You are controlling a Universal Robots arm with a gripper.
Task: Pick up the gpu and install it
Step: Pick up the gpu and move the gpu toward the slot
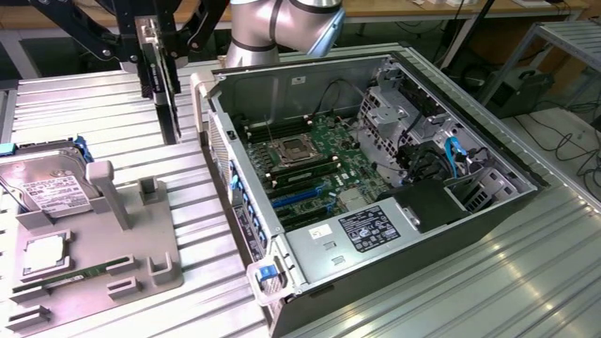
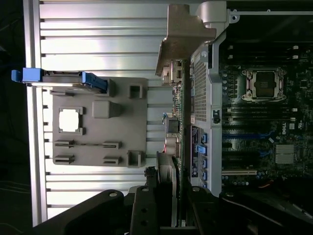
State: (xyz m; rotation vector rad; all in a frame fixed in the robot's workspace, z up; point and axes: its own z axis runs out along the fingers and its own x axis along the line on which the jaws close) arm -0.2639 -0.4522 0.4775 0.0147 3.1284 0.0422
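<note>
- In the exterior view, the gripper [image 1: 160, 51] is pinching the gpu [image 1: 167, 105] between its black fingers; the jaws are pressed onto the card's two faces.
- The gpu is hanging upright straight below the fingertips, seen nearly edge-on, with its silver bracket strip running across one short end.
- The card's lower end seems to be hanging clear of the ribbed metal table [image 1: 469, 282], though this angle is not settling that.
- The open computer case [image 1: 395, 296] is lying just beside the gripper, toward the exterior view's right, with the motherboard [image 1: 319, 165] and its CPU socket [image 1: 293, 150] facing up.
- A gray fixture tray [image 1: 141, 246] is sitting below the gripper and nearer the camera, carrying a hard drive [image 1: 52, 186], a processor [image 1: 44, 253] and a memory stick [image 1: 94, 270].
- In the wrist view, the gripper [image 2: 168, 215] is clamping the gpu [image 2: 167, 171], which is running edge-on out past the fingertips.
- The held card is hanging just outside the case's perforated rear wall [image 2: 200, 98], not over the motherboard [image 2: 274, 122].
- The fixture tray [image 2: 127, 122] is lying on the card's other side, holding the hard drive [image 2: 61, 78] in blue rails and the processor [image 2: 68, 120].
</note>
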